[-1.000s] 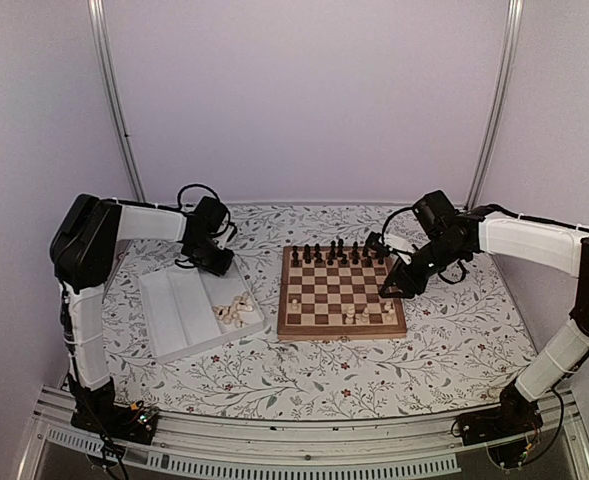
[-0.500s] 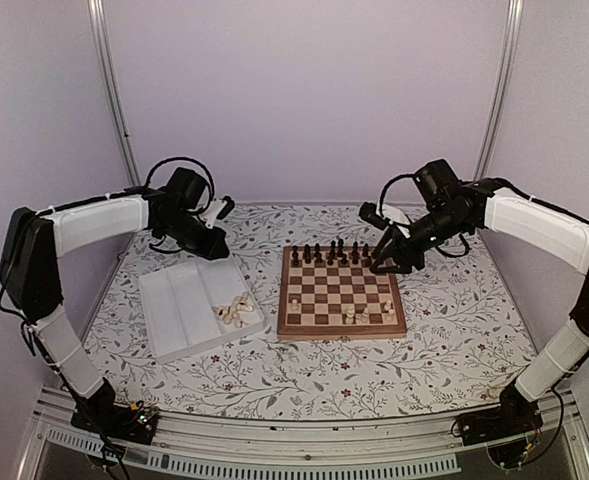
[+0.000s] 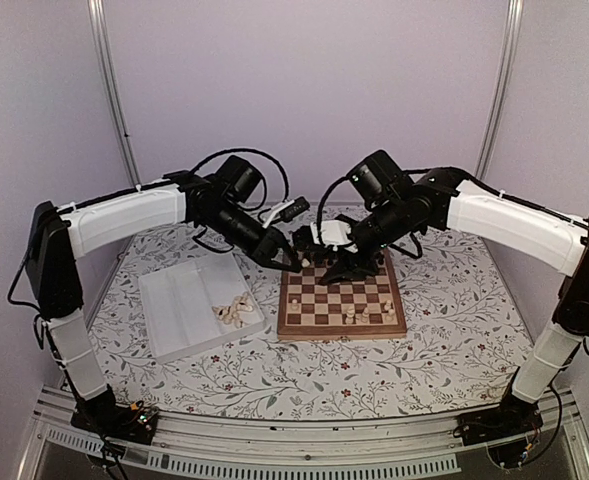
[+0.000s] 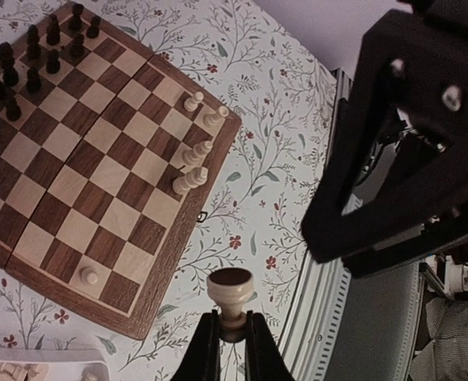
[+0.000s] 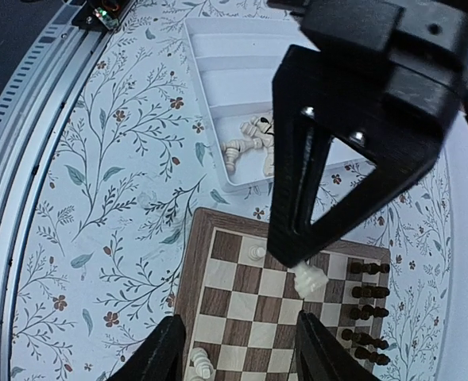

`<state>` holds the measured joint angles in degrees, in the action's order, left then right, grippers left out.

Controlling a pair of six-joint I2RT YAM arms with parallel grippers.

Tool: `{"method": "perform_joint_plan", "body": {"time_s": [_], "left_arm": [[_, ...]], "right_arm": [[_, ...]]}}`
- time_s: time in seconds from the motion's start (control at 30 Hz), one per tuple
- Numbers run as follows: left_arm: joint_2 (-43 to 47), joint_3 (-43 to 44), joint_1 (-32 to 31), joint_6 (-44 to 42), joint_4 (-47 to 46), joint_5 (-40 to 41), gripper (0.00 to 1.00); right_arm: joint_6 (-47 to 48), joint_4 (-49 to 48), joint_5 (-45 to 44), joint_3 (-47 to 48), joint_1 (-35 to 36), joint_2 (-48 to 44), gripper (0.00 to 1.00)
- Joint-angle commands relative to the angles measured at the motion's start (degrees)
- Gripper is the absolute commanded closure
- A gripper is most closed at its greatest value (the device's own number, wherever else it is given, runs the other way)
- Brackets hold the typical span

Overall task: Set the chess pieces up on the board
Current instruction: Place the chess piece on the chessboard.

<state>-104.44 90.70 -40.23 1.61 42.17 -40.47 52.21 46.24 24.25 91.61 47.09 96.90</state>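
My left gripper (image 4: 232, 319) is shut on a pale chess piece (image 4: 230, 295), held by its narrow part with the round base pointing away. In the right wrist view that piece (image 5: 309, 279) hangs from the left gripper (image 5: 359, 127) over the board (image 5: 241, 317). The board (image 3: 342, 300) has dark pieces (image 3: 326, 252) along its far row. A few pale pieces (image 4: 195, 159) and a lone pawn (image 4: 88, 275) stand near its front edge. My right gripper (image 5: 237, 357) is open and holds nothing. In the top view both grippers, left (image 3: 292, 258) and right (image 3: 339, 268), meet over the board's far edge.
A white compartment tray (image 3: 179, 300) lies left of the board with several pale pieces (image 3: 236, 312) heaped in its near right corner. The table has a floral cloth (image 3: 444, 340). A metal rail (image 3: 274, 440) runs along the front edge.
Both arms have swung inward from the table's sides to the board's far edge. The left one came from above the tray. The right jaws have spread wider.
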Motion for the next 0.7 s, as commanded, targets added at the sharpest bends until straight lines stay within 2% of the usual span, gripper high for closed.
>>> {"method": "perform_joint_plan", "body": {"time_s": [0.0,0.13,0.43,0.6,0.67], "left_arm": [[-2.8,4.0,-1.1,-0.8,3.4,-9.8,0.95],[-5.2,6.8,-2.6,-1.5,6.4,-12.1,0.95],[-7.3,8.6,-3.6,-3.3,8.6,-13.5,0.95],[-7.4,8.5,-3.6,-3.2,8.7,-14.2,0.96],[-7.5,8.6,-3.6,-3.3,8.6,-14.2,0.96]], "right_arm": [[4.4,-0.5,-8.5,-0.4,2.8,0.9,0.50],[3.8,-3.3,-12.9,-1.4,4.2,0.7,0.49],[4.6,-4.2,-15.4,-3.3,5.8,1.2,0.50],[5.3,-4.0,-16.7,-4.2,6.5,1.4,0.57],[5.6,-3.8,-17.0,-4.5,6.8,1.5,0.65]]}}
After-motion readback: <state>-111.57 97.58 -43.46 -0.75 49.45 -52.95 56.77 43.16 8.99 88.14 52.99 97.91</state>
